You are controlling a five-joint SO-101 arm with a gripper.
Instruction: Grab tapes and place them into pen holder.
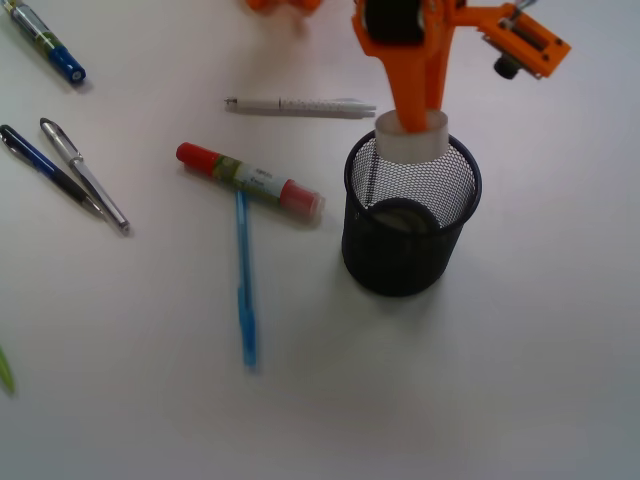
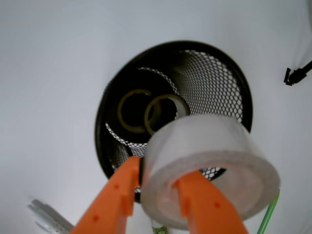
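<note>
The orange gripper (image 1: 413, 118) hangs directly over the pen holder (image 1: 410, 215), its two fingers (image 2: 114, 195) pinched on the wall of the whitish translucent tape roll (image 2: 209, 165), one finger outside the ring and the other through its core. That roll sits at the holder's far rim in the front view, its lower edge level with or just above the rim; whether it touches the mesh cannot be told. Looking down from the wrist view, two more rolls lie at the bottom of the pen holder: a dark ring with a pale inner core (image 2: 134, 111) flat toward the holder's left wall, and a second ring (image 2: 163, 113) leaning against it nearer the middle, though the dim interior makes their colours hard to judge. Out on the white table (image 1: 520, 380), the red-capped glue stick (image 1: 250, 180) lies just left of the holder, with a blue pen (image 1: 245, 280) running from under it toward the camera. A white pen (image 1: 300, 105) lies behind and left of the holder, near its rim. Well to the holder's left are a silver pen (image 1: 85, 175) and a dark blue pen (image 1: 45, 165) side by side, and a blue-capped marker (image 1: 48, 42) farther back.
</note>
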